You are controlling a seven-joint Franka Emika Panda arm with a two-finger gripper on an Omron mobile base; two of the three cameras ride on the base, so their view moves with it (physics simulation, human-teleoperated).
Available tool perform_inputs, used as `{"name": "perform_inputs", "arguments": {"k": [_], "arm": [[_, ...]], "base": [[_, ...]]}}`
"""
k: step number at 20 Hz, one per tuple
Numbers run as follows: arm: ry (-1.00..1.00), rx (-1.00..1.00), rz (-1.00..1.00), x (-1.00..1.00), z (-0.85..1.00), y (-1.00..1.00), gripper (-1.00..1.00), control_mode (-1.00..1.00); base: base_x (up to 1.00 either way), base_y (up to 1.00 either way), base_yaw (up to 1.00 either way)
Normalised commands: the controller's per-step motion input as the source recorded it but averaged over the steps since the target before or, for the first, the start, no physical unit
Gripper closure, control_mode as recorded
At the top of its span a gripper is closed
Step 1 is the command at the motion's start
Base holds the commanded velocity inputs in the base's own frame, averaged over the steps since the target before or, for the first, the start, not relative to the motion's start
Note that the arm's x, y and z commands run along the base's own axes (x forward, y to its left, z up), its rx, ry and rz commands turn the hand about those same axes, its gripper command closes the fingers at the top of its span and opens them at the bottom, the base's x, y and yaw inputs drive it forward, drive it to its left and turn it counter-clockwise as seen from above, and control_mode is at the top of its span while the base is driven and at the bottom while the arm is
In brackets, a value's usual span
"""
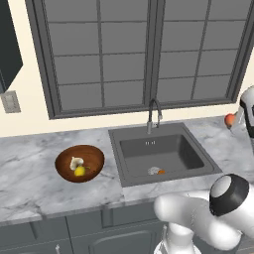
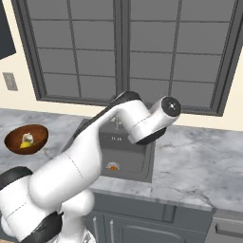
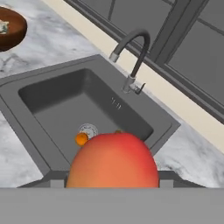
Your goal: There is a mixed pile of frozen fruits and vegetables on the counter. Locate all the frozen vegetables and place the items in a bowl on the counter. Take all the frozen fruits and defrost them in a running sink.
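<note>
1. The orange-red peach-like ball is sitting right up against the hand camera, pressed in where the pincer's fingertips would be, so the pincer is evidently clasping it, though the fingers themselves are hidden behind the fruit.
2. Far off to the pincer's left, the brown wooden bowl is resting on the marble counter, well apart from the sink.
3. Inside that bowl the whitish lumpy piece and the small yellow ball are lying just beside each other.
4. Below and ahead of the pincer, the dark grey sink is lying open, and the held ball is hanging past its right side.
5. On the basin floor, the small orange ball is resting just beside the pale round drain.
6. Beyond the basin, the curved dark faucet is arching over the far rim.
7. From the left base view, the held ball is showing at the far right above the counter, beside the arm's white wrist.
</note>
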Motion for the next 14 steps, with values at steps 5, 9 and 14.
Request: {"name": "perform_inputs", "arguments": {"k": [5,9,14], "arm": [[0.02,0.0,0.0,-0.18,0.09,0.51,1.0,-1.0],[0.15,0.01,-0.07,-0.16,0.11,0.37,1.0,-1.0],[0.45,0.06,-0.14,0.0,0.0,0.22,1.0,-1.0]], "base": [[0.0,0.0,0.0],[0.0,0.0,0.0],[0.0,0.0,0.0]]}}
